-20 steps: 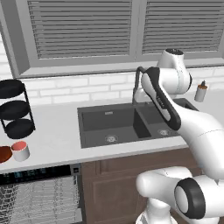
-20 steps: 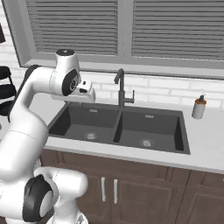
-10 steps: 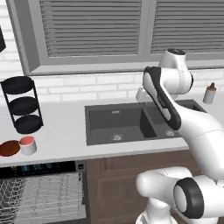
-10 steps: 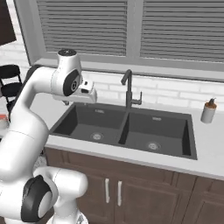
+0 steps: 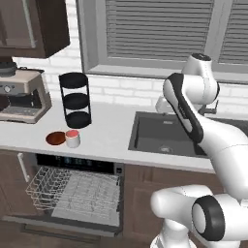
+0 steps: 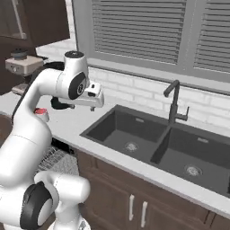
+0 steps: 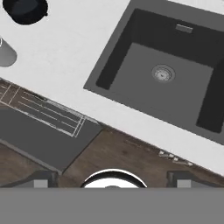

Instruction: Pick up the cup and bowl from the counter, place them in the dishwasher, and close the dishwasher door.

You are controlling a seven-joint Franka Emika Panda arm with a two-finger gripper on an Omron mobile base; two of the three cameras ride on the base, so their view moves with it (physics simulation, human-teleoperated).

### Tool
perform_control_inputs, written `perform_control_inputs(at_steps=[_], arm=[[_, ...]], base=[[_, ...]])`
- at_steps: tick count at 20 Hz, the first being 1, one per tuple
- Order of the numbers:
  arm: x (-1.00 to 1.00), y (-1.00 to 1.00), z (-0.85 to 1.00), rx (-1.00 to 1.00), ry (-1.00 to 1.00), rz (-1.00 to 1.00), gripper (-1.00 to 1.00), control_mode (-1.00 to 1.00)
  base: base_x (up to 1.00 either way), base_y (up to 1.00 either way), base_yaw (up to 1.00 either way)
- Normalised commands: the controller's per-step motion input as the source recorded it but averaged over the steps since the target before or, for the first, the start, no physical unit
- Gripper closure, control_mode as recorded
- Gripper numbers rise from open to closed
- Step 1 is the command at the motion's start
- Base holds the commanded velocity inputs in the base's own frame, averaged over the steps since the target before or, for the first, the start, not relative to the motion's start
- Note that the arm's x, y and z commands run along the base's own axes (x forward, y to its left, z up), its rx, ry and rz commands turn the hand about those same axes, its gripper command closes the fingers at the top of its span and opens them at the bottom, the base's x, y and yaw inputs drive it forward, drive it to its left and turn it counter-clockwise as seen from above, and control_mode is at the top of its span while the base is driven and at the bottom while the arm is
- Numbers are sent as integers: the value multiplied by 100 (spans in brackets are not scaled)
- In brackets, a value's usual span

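Observation:
The white cup (image 5: pixel 72 138) with a red inside stands on the pale counter (image 5: pixel 106 135), touching or nearly touching the dark red-brown bowl (image 5: pixel 55 138) on its left. Below them the dishwasher (image 5: pixel 77 165) is open, its white wire rack (image 5: pixel 72 189) pulled out over the lowered dishwasher door (image 5: pixel 60 219). My gripper (image 6: pixel 92 107) hangs open and empty above the counter's front edge, by the sink's left end and well right of the cup (image 6: pixel 41 112). In the hand view the fingertips (image 7: pixel 41 179) stand wide apart; the cup (image 7: pixel 5 54) sits at the left edge and the door (image 7: pixel 39 140) lies below it.
A black three-tier stand (image 5: pixel 76 99) rises just behind the cup and bowl. A coffee machine (image 5: pixel 22 94) stands at the far left under a dark wall cabinet. The dark double sink (image 6: pixel 148 139) with a black tap (image 6: pixel 174 101) lies to the right. Brown cabinet doors (image 6: pixel 134 202) run below.
The base has turned to the left, so the whole scene has slid right. The cup, bowl and open dishwasher have come further into view. The arm holds about the same pose.

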Motion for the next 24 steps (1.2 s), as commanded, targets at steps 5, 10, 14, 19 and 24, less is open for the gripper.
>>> perform_control_inputs(at_steps=[5, 10, 14, 19, 24], arm=[[0, 0, 0, 0, 0, 0, -100, 100], [0, 0, 0, 0, 0, 0, -100, 100], [0, 0, 0, 0, 0, 0, -100, 100], [0, 0, 0, 0, 0, 0, -100, 100], [0, 0, 0, 0, 0, 0, -100, 100]], base=[[-7, -6, 67], [0, -34, 53], [0, -31, 48], [1, -24, 48], [0, -22, 28]])
